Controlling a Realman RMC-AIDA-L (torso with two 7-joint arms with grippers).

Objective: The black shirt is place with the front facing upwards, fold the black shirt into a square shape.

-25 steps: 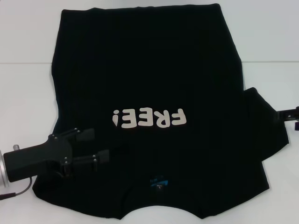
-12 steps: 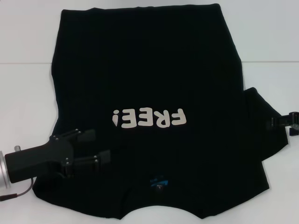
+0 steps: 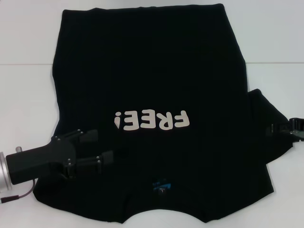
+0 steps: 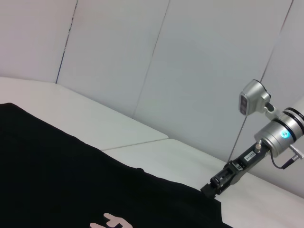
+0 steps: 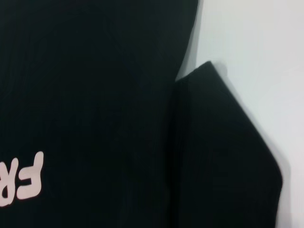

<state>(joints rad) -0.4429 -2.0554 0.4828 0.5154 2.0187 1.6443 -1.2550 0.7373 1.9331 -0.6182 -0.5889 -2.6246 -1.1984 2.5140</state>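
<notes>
The black shirt [image 3: 152, 71] lies flat on the white table [image 3: 26, 104], front up, collar toward me. Its whitish "FREE!" letters [image 3: 152, 121] and small blue neck label [image 3: 161, 185] both show. My left gripper [image 3: 102, 146] hovers over the shirt's near-left shoulder, open, with nothing between its fingers. My right gripper [image 3: 280, 127] reaches in from the right edge and lies over the outer part of the right sleeve [image 3: 263, 111]. The left wrist view shows the right gripper [image 4: 212, 188] at that sleeve's edge. The right wrist view shows the shirt [image 5: 95, 95] and the sleeve [image 5: 223, 156].
Bare white table borders the shirt on the left and right, with a seam line [image 3: 23, 63] across the far part. A thin cable [image 3: 19, 195] hangs by the left wrist. White wall panels [image 4: 190, 71] stand behind the table.
My right gripper has moved inward from the table's right edge onto the right sleeve. My left gripper has stayed still over the shoulder.
</notes>
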